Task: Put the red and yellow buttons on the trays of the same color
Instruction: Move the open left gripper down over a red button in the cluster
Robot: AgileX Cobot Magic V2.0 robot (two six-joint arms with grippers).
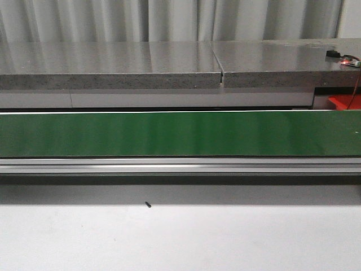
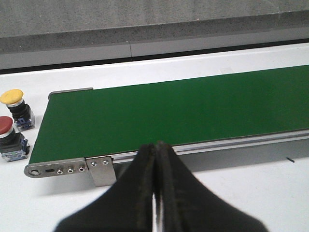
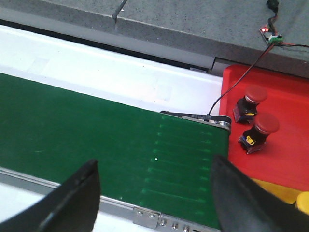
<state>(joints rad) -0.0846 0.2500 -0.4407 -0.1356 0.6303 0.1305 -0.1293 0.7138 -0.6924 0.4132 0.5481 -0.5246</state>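
Grey stone slabs back a white worktop, with a green conveyor belt running across mid-frame in the front view; neither arm shows there.

Left wrist view: left pincer at bottom centre, fingers pressed together, holding nothing. At far left, just off the belt's end, 1 yellow button and 1 red button stand upright on the worktop, close together.

Right wrist view: right pincer spread wide, empty, over the belt. At right, the red tray already holds 2 red buttons. A yellow tray edge shows at lower right; a yellow button is partly visible in it.

Judgement: step in hand is fetching the next button from the left pair. Next move calls for the left pincer to open, then descend over 1 button without knocking its neighbour.
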